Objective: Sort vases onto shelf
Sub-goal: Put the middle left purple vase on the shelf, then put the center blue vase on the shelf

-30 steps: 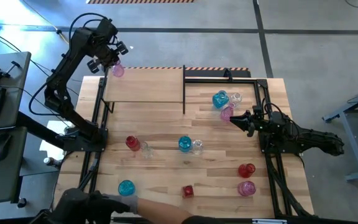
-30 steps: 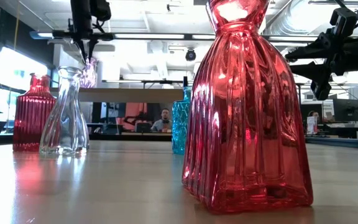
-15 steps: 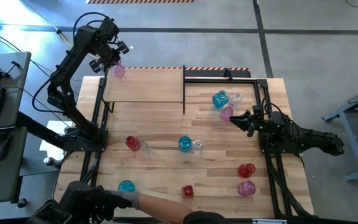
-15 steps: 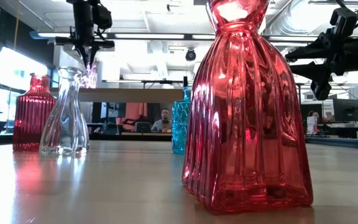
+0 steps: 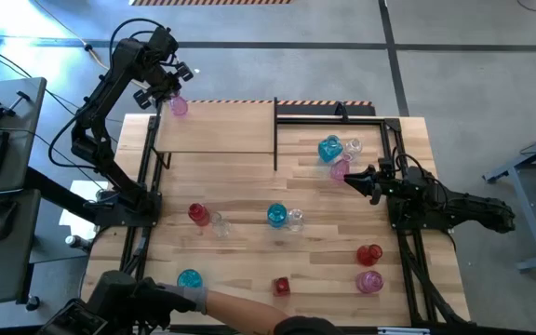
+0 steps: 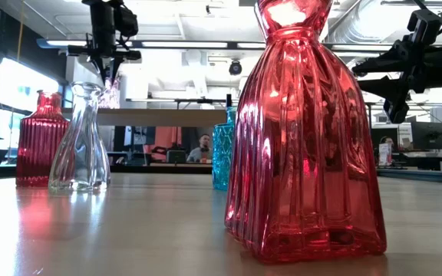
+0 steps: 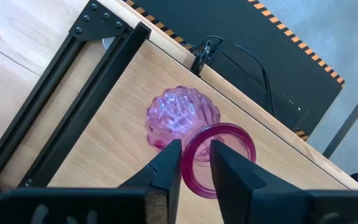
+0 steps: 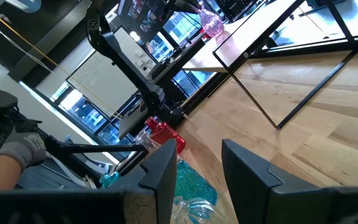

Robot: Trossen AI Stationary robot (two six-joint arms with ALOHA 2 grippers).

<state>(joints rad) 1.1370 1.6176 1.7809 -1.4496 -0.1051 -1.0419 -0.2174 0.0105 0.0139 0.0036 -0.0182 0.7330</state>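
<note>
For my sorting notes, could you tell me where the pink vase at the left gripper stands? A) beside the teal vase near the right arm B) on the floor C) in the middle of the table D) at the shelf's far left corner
D: the pink vase stands on the shelf at its far left corner, under the left gripper.

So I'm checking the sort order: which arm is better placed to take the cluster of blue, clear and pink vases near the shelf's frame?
The right. The right gripper hovers beside that pink vase and blue vase, while the left gripper is at the shelf's far corner on another pink vase.
</note>
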